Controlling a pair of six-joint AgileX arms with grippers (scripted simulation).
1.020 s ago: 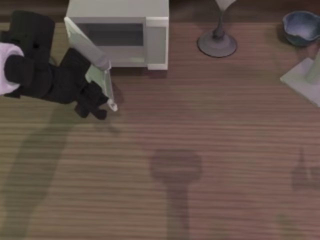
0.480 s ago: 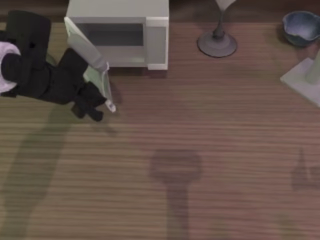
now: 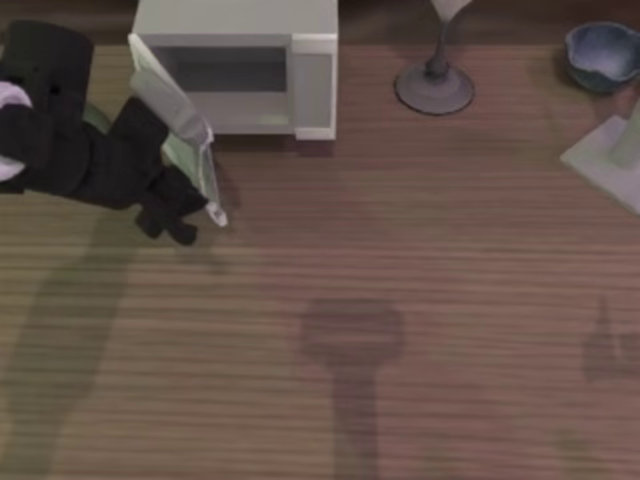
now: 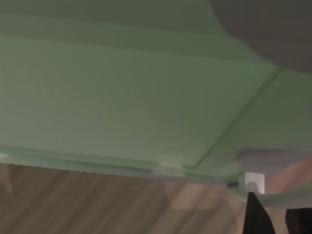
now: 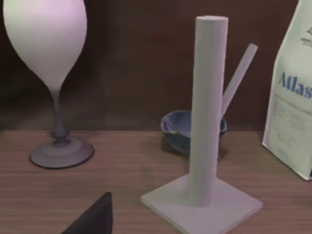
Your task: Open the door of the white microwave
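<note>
The white microwave point(image 3: 235, 20) stands at the back left of the table. Its door point(image 3: 187, 125) is swung out on its left hinge, well away from the front, and the cavity shows. My left gripper point(image 3: 182, 213) sits at the door's free edge, shut on the small white handle point(image 4: 254, 182). In the left wrist view the pale green door point(image 4: 122, 97) fills most of the picture, with the gripper point(image 4: 278, 219) dark below the handle. My right arm is out of the top view; only a dark part of my right gripper point(image 5: 96, 218) shows in its wrist view.
A wine glass point(image 3: 436, 85) stands right of the microwave. At the far right are a blue bowl point(image 3: 603, 55) and a white stand with an upright post point(image 3: 605, 155). The right wrist view also shows a white bag point(image 5: 292, 97) beside the stand point(image 5: 207, 122).
My left gripper has moved a little to the left with the door's edge, and the door has swung slightly wider. Nothing else moved.
</note>
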